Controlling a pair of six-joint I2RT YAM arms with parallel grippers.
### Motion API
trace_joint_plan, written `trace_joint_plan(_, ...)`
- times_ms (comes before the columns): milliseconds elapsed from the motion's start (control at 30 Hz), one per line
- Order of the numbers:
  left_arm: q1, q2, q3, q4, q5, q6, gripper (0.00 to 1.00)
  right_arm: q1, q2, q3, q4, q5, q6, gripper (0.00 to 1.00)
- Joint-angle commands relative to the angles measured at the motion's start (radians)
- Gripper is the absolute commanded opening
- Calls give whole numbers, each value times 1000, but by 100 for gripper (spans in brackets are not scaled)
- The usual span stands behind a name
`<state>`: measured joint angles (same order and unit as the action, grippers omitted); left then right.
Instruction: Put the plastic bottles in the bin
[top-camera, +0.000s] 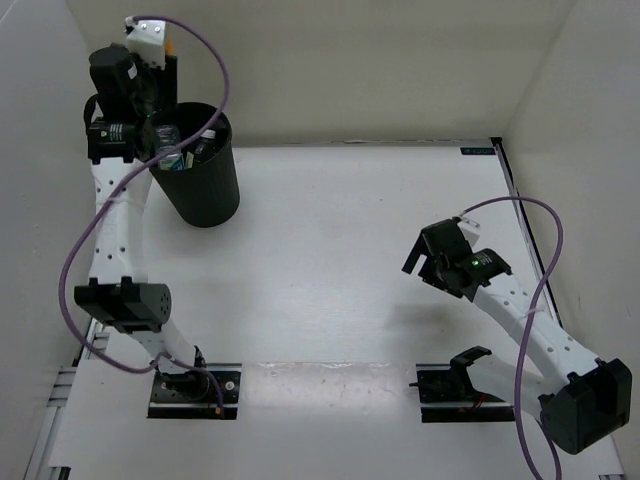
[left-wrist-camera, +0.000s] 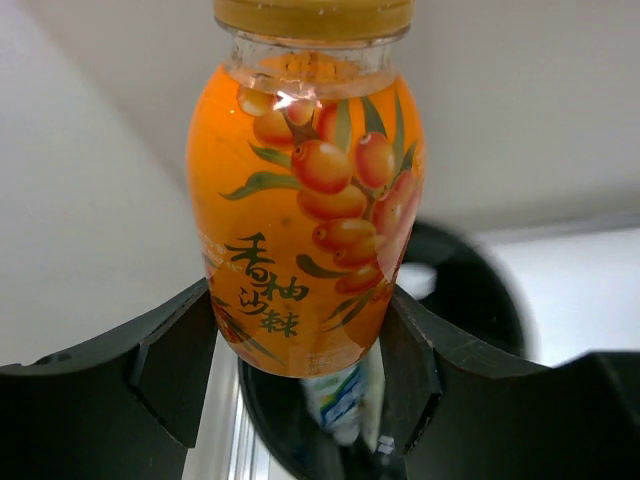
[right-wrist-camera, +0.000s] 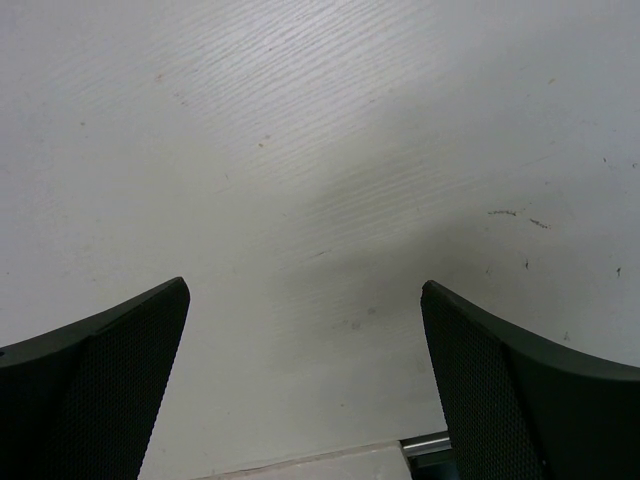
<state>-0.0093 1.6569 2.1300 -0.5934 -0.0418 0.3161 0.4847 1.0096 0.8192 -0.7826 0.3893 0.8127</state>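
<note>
Left wrist view showed your left gripper (left-wrist-camera: 300, 345) clamped on the stubby orange-filled plastic bottle (left-wrist-camera: 305, 190) above the tall round black plastic bin (top-camera: 205, 195) at ten o'clock on the table (top-camera: 360, 220), already over the mouth for release, while your right gripper (right-wrist-camera: 305, 380) gaped empty.

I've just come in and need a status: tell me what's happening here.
The left pincer holds a stubby orange-filled plastic bottle with a berry label above the tall round black plastic bin, where other bottles already lie. The right pincer hangs open and empty over the white table.
</note>
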Motion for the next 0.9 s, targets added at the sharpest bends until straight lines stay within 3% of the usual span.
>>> trace_joint_plan(0, 81, 78, -64, -85, -21, -81, 10, 0, -2, 66, 28, 34, 22, 100)
trace_joint_plan(167, 95, 98, -137, -134, 75, -58, 20, 0, 7, 77, 28, 34, -10, 100)
trace_joint_plan(300, 120, 121, -148, -167, 76, -69, 20, 0, 7, 66, 28, 23, 0, 100)
trace_joint_plan(367, 130, 144, -148, -193, 101, -78, 27, 0, 7, 66, 28, 10, 0, 100)
trace_joint_plan(400, 131, 144, -139, -203, 102, -78, 37, 0, 7, 66, 28, 0, 0, 100)
trace_joint_plan(433, 141, 153, -130, -212, 102, -78, 62, 0, 7, 66, 28, 0, 0, 100)
trace_joint_plan(500, 141, 153, -119, -241, 134, -87, 82, 0, -3, 66, 28, 0, 0, 100)
trace_joint_plan(533, 141, 153, -110, -241, 143, -87, 97, 0, -3, 66, 28, 0, 0, 100)
trace_joint_plan(767, 150, 95, -18, -250, 174, -124, 100, 0, -14, 66, 28, -9, -27, 100)
trace_joint_plan(867, 150, 12, 13, -207, 71, -176, 100, 0, -14, 75, 37, -18, -27, 100)
